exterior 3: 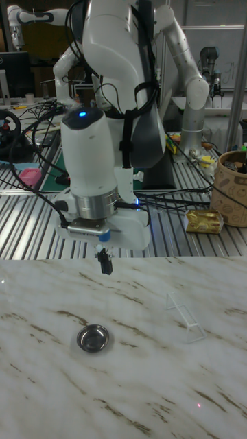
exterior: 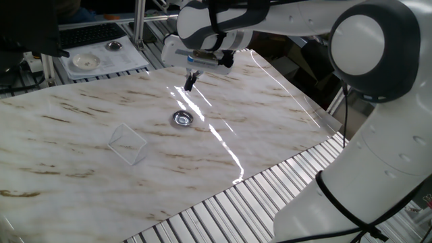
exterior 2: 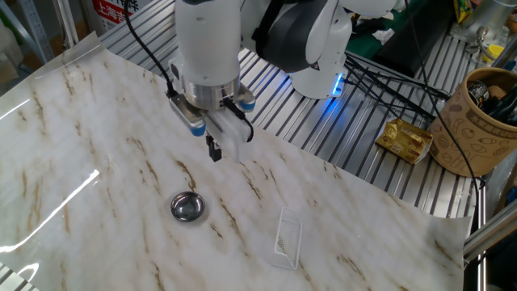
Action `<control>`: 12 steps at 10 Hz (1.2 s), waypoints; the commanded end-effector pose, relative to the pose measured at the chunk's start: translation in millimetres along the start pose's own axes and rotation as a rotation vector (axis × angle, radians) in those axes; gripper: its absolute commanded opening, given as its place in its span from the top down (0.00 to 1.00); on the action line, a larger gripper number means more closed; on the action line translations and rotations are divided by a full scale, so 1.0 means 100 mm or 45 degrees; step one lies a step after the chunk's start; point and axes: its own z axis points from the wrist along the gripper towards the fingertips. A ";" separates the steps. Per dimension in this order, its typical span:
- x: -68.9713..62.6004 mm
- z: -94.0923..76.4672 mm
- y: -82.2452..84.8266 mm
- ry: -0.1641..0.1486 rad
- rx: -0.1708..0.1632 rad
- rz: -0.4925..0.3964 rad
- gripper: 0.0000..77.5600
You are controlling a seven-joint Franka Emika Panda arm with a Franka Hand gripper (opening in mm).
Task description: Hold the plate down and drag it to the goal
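I see my gripper (exterior 2: 214, 151) hovering above the marble, fingers pressed together. The plate (exterior 2: 187, 207) lies apart, nearer and left; the goal (exterior 2: 287, 237) sits apart too

I can read no full word anywhere around me. A red sign (exterior 2: 111, 7) at the top edge of the other fixed view carries white characters, cut off and too small to read.

My marble-patterned table (exterior: 283, 115) carries the plate (exterior: 182, 119) near its middle, with the goal (exterior: 127, 143) lying at eight o'clock from it, apart.
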 end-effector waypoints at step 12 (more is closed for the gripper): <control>-0.56 0.74 -0.67 -0.053 -0.004 -0.169 1.00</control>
